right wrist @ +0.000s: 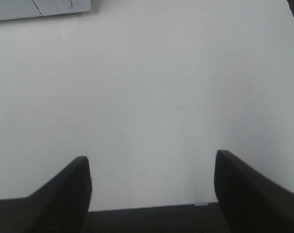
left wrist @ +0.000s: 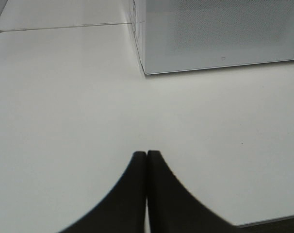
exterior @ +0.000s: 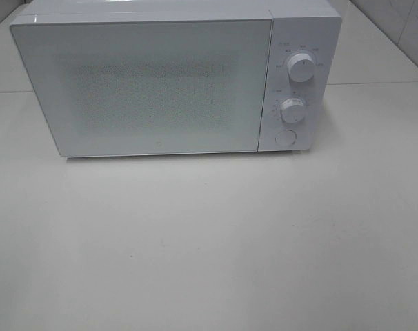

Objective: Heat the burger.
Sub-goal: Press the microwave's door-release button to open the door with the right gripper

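The burger is out of view in all three views. A white microwave (exterior: 161, 83) stands at the back of the white table (exterior: 209, 241) with its door closed. Its lower front corner also shows in the left wrist view as the microwave (left wrist: 220, 36). My left gripper (left wrist: 147, 154) hovers over the bare table in front of that corner, its dark fingers pressed together with nothing between them. My right gripper (right wrist: 152, 167) hangs over the table near its front edge, its fingers spread wide and holding nothing. Neither arm appears in the exterior high view.
The microwave's panel carries two round knobs (exterior: 301, 69) and a round button (exterior: 285, 138). A second white table (exterior: 374, 48) joins behind. In the right wrist view a piece of the microwave (right wrist: 40, 7) peeks in at the picture's corner.
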Motion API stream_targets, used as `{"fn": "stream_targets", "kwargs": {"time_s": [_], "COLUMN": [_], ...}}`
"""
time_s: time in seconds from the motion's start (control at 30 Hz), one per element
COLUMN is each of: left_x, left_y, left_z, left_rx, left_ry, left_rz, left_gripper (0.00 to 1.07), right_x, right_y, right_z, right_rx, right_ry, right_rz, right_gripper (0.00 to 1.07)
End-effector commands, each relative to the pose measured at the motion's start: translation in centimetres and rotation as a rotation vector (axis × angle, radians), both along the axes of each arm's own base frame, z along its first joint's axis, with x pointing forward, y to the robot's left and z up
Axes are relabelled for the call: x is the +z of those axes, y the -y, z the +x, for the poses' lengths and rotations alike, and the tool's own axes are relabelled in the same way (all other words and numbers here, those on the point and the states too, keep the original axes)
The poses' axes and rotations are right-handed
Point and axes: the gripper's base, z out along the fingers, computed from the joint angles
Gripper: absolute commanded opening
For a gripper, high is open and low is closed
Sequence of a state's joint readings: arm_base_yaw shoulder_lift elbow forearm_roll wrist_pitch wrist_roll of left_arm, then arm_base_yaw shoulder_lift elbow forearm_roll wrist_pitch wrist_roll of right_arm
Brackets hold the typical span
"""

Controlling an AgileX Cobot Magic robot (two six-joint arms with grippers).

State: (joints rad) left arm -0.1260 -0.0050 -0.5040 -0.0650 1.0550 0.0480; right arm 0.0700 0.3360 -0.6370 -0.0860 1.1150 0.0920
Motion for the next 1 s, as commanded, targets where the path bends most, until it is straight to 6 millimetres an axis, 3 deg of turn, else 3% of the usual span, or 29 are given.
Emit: {"fn": "stream_targets", "kwargs": {"time_s": [0.03, 0.2, 0.47, 1.0], "left_x": [0.0, 0.0, 0.0, 0.0], "left_y": [-0.1, -0.1, -0.1, -0.1], "left_z": [-0.2, -0.2, -0.2, -0.2], "left_rx": [0.004, 0.004, 0.004, 0.003], "left_ry": [0.034, 0.034, 0.034, 0.034], "left_rz": [-0.003, -0.003, -0.003, -0.004], "left_gripper": [0.0, 0.0, 0.0, 0.0], "right_x": [-0.6, -2.2, -2.4, -2.6], "right_y": [0.1, 0.1, -0.7, -0.7], "right_z": [-0.7, -2.5, -4.5, -4.5], "right_rx": [0.006, 0.021, 0.132, 0.135], "right_ry": [0.068, 0.182, 0.314, 0.339], "right_rz": [-0.008, -0.002, 0.021, 0.015], "right_gripper": [0.67, 0.67, 0.67, 0.67]}}
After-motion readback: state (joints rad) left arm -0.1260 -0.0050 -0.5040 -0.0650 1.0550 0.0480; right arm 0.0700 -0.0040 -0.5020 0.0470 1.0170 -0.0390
